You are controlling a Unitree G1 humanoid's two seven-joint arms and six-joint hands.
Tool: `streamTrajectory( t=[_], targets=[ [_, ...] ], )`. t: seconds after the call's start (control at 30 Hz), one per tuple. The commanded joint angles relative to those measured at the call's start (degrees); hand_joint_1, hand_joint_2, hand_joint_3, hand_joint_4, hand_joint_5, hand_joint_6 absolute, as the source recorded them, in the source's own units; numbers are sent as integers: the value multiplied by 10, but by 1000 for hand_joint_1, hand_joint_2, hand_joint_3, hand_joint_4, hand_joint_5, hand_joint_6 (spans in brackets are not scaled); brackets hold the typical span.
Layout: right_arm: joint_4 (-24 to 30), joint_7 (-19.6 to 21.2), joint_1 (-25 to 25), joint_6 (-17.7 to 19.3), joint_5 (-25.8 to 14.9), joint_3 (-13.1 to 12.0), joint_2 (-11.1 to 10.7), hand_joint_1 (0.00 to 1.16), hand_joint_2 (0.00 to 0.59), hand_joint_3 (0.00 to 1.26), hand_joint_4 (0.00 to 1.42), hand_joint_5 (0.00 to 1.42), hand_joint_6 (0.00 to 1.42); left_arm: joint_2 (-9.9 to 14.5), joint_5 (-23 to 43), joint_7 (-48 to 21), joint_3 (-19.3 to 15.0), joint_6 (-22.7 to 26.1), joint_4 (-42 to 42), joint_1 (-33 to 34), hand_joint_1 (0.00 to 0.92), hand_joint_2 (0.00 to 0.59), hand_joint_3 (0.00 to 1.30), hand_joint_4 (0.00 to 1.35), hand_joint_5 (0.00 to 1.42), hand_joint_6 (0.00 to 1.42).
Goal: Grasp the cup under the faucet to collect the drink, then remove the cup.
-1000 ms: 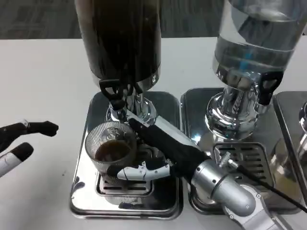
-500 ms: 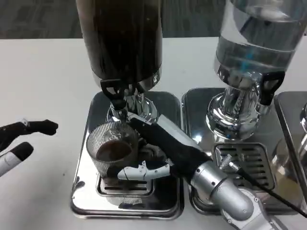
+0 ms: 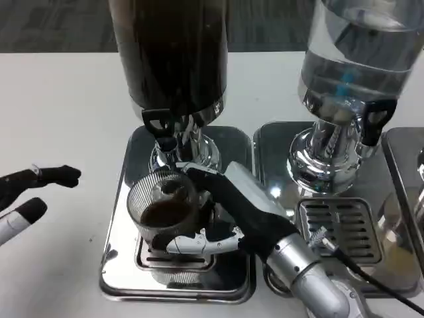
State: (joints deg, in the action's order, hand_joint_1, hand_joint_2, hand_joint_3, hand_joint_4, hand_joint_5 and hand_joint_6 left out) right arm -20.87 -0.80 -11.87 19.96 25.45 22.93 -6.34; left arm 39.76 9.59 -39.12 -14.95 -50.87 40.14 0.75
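A ribbed clear glass cup with dark drink in its lower part stands on the drip grate under the black faucet of the dark drink dispenser. My right hand is closing on the cup from its right side, fingers around the front and back of the glass. My left hand hovers over the bare table at the far left edge, well apart from the cup, fingers apart and holding nothing.
The cup's shiny steel drip tray sits at centre. A second dispenser of clear water stands to the right on its own tray with a slotted grate. Another steel tray edge shows far right. White table lies left.
The whole picture has shifted slightly, so the camera moved. My right hand is now closing on the cup; the cup sits a little further right and lower in the picture. Left hand unchanged.
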Motion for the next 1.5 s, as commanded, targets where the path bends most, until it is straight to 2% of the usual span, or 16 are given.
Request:
streamTrajectory(
  t=[0.03, 0.23, 0.4, 0.9, 1.13, 1.33, 1.5],
  targets=[
    [7, 40, 16, 20, 11, -6, 0, 772, 223, 354, 478, 699, 909, 13, 3, -5, -1, 3, 2, 0, 0, 96, 324, 308, 173, 160],
    [10, 57, 26, 24, 6, -14, 1, 776, 216, 432, 555, 786, 1048, 12, 4, -9, 1, 3, 2, 2, 0, 102, 311, 296, 171, 160],
    [18, 66, 34, 24, 7, -22, 0, 768, 212, 456, 587, 820, 1101, 10, 5, -14, 4, 4, 3, 7, 0, 102, 308, 290, 170, 160],
    [29, 88, 43, 23, 10, -45, 1, 800, 197, 488, 611, 844, 1160, -3, 14, -45, 32, -1, -3, 20, 0, 109, 278, 246, 170, 160],
    [40, 98, 53, 22, 4, -64, -1, 802, 197, 502, 628, 851, 1169, -8, 16, -58, 41, -6, -5, 26, 0, 113, 266, 231, 170, 160],
    [62, 94, 66, 18, 0, -80, -3, 800, 185, 515, 636, 862, 1186, -6, 16, -71, 54, -19, -9, 23, 0, 134, 169, 96, 129, 145],
    [83, 90, 76, 13, -1, -86, -4, 797, 181, 520, 651, 871, 1190, 8, -4, -71, 63, -57, -12, 18, 0, 129, 81, 1, 45, 109]
  ],
)
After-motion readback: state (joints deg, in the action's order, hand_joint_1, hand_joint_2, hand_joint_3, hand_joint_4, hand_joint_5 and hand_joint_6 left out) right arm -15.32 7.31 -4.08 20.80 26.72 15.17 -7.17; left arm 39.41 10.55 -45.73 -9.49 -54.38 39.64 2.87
